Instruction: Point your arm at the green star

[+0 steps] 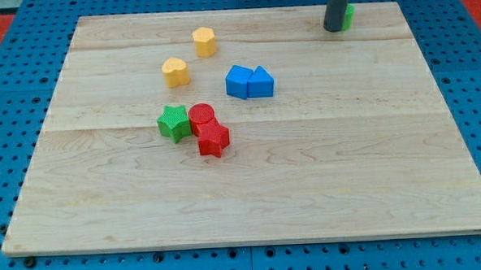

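Note:
The green star (173,122) lies left of the board's middle, touching a red round block (201,117) on its right. A red star (213,139) sits just below that red block. My tip (334,29) is at the view's top right, far from the green star. It stands right against a small green block (347,16), which it mostly hides.
Two yellow blocks lie at upper left of centre: one (205,41) near the top, one (175,71) below it. Two blue blocks (238,81) (260,83) touch each other right of them. The wooden board (348,179) sits on a blue pegboard.

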You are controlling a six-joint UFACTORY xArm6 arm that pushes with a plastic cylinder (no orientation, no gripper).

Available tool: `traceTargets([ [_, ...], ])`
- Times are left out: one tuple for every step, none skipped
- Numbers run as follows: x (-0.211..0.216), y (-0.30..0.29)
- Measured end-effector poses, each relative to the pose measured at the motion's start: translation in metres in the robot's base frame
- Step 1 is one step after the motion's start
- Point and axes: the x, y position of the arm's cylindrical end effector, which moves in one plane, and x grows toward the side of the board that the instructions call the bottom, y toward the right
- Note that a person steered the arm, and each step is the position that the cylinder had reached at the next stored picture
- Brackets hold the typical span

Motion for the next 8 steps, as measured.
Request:
traceTargets([
  [-0.025,-0.021],
  [0.001,-0.036],
  [0.035,-0.023],
  [0.054,0.027],
  [0.143,0.031],
  [0.235,0.003],
  [0.257,-0.023],
  [0.259,-0.027],
])
